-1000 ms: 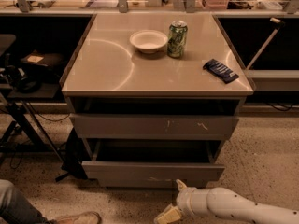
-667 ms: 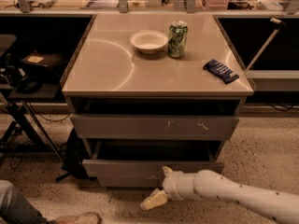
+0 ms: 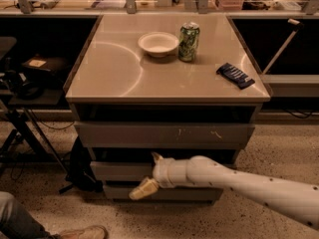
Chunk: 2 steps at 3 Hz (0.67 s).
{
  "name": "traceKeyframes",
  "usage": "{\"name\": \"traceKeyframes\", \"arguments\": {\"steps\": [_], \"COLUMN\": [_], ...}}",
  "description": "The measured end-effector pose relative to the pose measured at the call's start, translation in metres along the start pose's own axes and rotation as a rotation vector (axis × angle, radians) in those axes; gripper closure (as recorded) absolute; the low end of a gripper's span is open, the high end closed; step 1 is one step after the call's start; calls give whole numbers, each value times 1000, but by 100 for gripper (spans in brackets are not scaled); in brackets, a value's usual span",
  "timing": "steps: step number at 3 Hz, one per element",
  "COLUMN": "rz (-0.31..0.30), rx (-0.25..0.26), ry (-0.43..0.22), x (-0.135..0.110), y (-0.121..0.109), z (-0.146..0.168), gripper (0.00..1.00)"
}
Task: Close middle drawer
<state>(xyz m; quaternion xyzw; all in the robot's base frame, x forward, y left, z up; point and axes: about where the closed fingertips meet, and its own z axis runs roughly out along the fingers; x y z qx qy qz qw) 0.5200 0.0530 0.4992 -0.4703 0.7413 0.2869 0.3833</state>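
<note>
The middle drawer (image 3: 117, 171) is the plain grey front below the scratched grey drawer front (image 3: 164, 134). It sits under the table and stands out only slightly. My gripper (image 3: 149, 173) is low in front of the table, against this drawer's front near its middle. Its pale fingers are spread: one fingertip (image 3: 156, 157) points up, the other (image 3: 142, 188) points down and left. It holds nothing. My white arm (image 3: 239, 180) comes in from the lower right and hides the right part of the drawer front.
On the tabletop (image 3: 114, 68) stand a white bowl (image 3: 158, 43), a green can (image 3: 189, 41) and a dark blue packet (image 3: 235, 75). A lower panel (image 3: 169, 194) is below the drawer. A person's shoe (image 3: 79, 232) is at bottom left, dark equipment (image 3: 30, 78) at left.
My arm has swung left and in toward the table. The middle drawer, which stood well out, has slid back under the table.
</note>
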Motion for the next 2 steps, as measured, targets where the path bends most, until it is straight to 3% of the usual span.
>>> {"name": "traceKeyframes", "arguments": {"steps": [1,2], "rz": [-19,-18], "rx": [21,21], "ry": [-36,-36], "x": [-32,-31], "y": [-21,-21], "z": [7,7], "gripper": [0,0]}}
